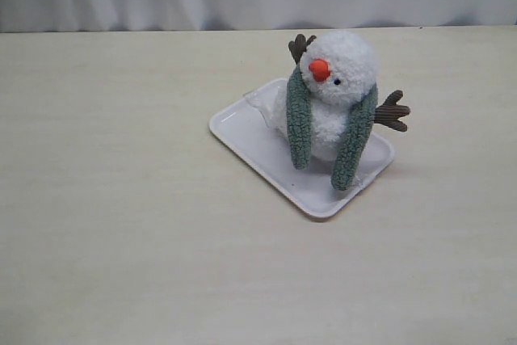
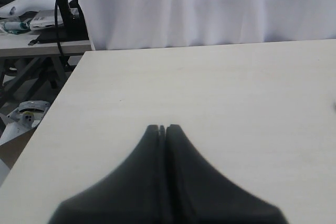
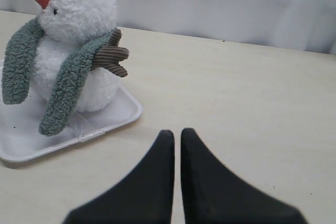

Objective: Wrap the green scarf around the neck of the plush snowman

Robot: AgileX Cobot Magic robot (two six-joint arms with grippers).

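On the white tray (image 1: pixel 236 128) sits the plush snowman (image 1: pixel 347 58), the green scarf (image 1: pixel 299 123) hung around its neck, presumably passing behind. The right gripper (image 3: pixel 177 132), closed and empty, is near but apart; the left gripper (image 2: pixel 163 127) is closed too.

White plush snowman (image 1: pixel 343 78) with orange nose; sage-green scarf (image 1: pixel 300 123); white tray (image 1: pixel 242 131); beige table (image 1: pixel 121 199).
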